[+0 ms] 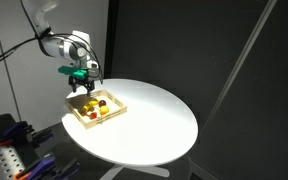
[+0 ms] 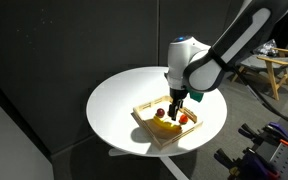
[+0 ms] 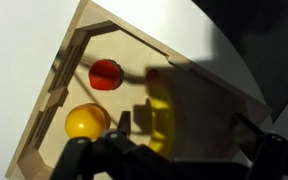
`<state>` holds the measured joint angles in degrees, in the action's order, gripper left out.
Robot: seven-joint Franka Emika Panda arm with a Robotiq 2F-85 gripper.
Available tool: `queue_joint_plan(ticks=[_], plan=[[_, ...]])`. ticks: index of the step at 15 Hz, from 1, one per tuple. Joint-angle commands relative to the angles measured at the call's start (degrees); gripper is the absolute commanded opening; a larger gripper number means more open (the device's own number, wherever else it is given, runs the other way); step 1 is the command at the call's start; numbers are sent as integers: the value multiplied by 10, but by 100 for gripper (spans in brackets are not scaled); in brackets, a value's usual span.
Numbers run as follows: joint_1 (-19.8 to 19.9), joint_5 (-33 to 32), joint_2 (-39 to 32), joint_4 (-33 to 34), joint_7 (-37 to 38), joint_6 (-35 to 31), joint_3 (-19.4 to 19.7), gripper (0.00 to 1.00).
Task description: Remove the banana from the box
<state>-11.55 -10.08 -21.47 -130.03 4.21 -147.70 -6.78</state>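
Note:
The box [image 3: 72,45] is a shallow light-wood tray on the round white table; it also shows in both exterior views [image 1: 115,104] [image 2: 144,119]. The yellow banana [image 3: 164,112] lies inside it, in the gripper's shadow, and shows in an exterior view [image 2: 166,127]. My gripper [image 3: 189,132] is open and empty, just above the box, with one finger on each side of the banana. It also shows in both exterior views [image 1: 81,84] [image 2: 174,101]. The banana's lower end is hidden behind the gripper body.
A small red round item [image 3: 106,73] and an orange-yellow round item [image 3: 86,122] lie in the box beside the banana. The white table [image 1: 154,125] stretches beyond the box. Dark curtains stand behind, and equipment [image 2: 274,150] stands off the table's edge.

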Motion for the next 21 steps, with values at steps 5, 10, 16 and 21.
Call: queue_joint_plan(ticks=[5, 10, 16, 21], plan=[[-16, 6, -68, 76, 49, 19, 18, 100], [-27, 7, -109, 113, 63, 23, 28, 100], [-30, 6, -150, 153, 61, 36, 37, 100], [-32, 3, -174, 173, 55, 38, 38, 100]])
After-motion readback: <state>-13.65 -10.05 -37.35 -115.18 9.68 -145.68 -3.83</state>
